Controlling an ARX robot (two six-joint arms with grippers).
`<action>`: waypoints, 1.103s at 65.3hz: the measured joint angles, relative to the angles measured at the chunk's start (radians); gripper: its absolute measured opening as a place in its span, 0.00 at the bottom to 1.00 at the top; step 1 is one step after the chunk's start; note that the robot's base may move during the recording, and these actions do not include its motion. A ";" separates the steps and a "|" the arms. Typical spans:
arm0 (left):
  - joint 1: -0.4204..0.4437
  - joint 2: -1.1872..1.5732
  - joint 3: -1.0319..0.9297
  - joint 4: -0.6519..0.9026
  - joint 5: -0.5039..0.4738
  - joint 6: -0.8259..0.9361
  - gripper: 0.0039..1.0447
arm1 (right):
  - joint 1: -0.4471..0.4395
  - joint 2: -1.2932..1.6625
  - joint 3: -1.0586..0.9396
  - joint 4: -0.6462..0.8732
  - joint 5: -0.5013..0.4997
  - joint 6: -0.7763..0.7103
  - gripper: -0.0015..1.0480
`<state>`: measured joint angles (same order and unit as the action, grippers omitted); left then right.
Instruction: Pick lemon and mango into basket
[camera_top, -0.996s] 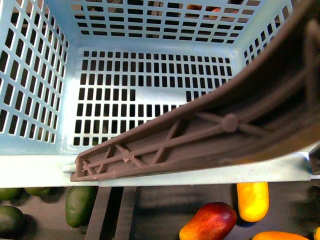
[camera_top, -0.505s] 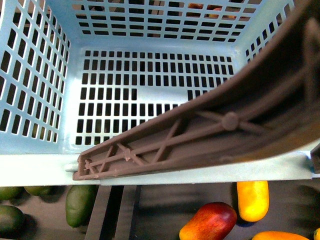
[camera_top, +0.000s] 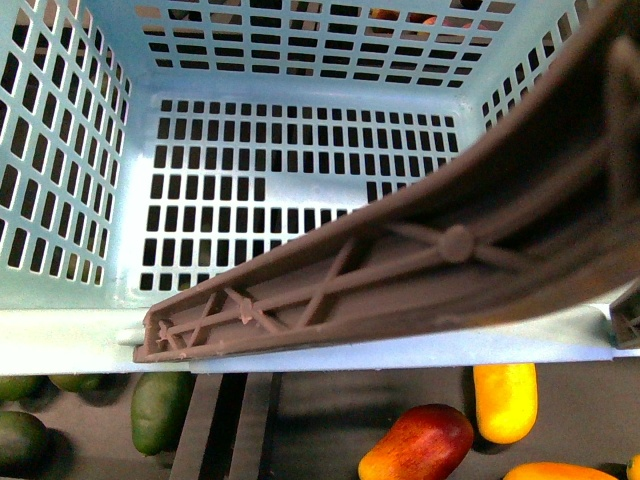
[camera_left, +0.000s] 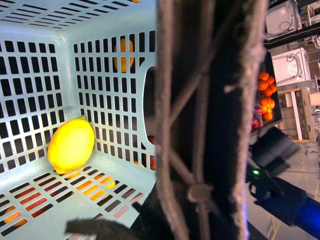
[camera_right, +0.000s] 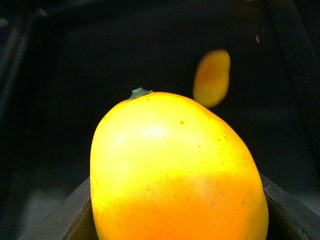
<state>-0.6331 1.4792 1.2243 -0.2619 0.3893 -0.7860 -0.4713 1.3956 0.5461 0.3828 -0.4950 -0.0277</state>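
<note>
Front: the basket (camera_top: 60, 340) and its brown handle (camera_top: 450, 250) fill the frame. Left wrist: the lemon (camera_left: 71, 145) lies inside the basket against a wall; I cannot tell how the left gripper's jaws stand. Right wrist: the right gripper (camera_right: 175, 225) clasps the mango (camera_right: 175, 165).

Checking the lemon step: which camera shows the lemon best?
The left wrist view: the lemon lies unobstructed in a corner of the basket. The front view shows no lemon; the handle blocks part of the basket. The right wrist view shows mainly the mango.
</note>
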 joint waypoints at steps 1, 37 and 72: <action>0.000 0.000 0.000 0.000 0.000 0.000 0.04 | 0.008 -0.024 0.002 -0.004 0.003 0.009 0.62; 0.000 0.000 0.000 0.000 0.000 0.000 0.04 | 0.637 -0.166 0.176 0.014 0.322 0.198 0.62; 0.002 0.000 0.000 0.000 -0.008 -0.002 0.04 | 0.810 -0.022 0.182 0.048 0.456 0.220 0.90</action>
<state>-0.6308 1.4792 1.2243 -0.2619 0.3813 -0.7883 0.3386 1.3739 0.7280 0.4309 -0.0391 0.1921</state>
